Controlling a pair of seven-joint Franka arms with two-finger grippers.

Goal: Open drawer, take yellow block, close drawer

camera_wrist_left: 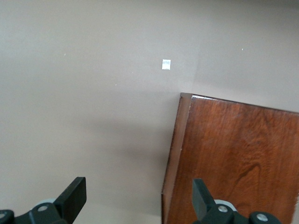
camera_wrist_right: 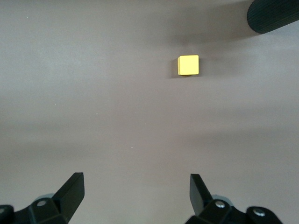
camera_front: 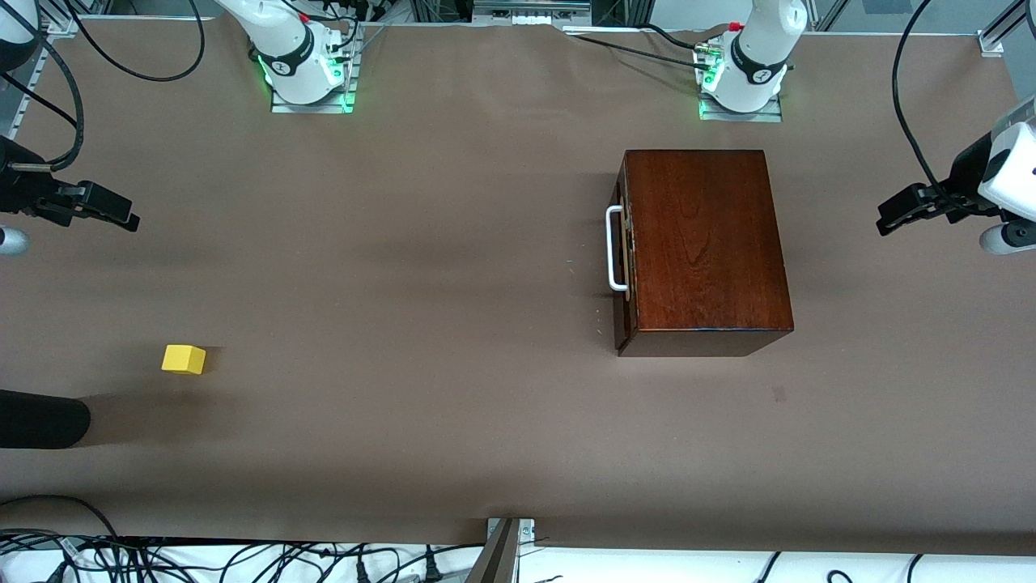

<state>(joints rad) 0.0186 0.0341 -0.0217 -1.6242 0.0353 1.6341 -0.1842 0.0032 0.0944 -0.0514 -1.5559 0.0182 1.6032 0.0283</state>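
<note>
The dark mahogany box (camera_front: 704,243) stands toward the left arm's end of the table. Its drawer is shut, and the white bar handle (camera_front: 615,248) faces the right arm's end. The yellow block (camera_front: 184,359) lies on the bare table toward the right arm's end, outside the box. My right gripper (camera_front: 128,219) is open and empty above the table; the block (camera_wrist_right: 188,65) shows ahead of it (camera_wrist_right: 137,193) in the right wrist view. My left gripper (camera_front: 884,223) is open and empty beside the box. The left wrist view shows it (camera_wrist_left: 138,196) over the box's edge (camera_wrist_left: 238,163).
A black cylinder (camera_front: 40,419) pokes in at the table's edge at the right arm's end, close to the block and nearer to the front camera. It also shows in the right wrist view (camera_wrist_right: 275,16). A small white tag (camera_wrist_left: 166,64) lies on the brown table.
</note>
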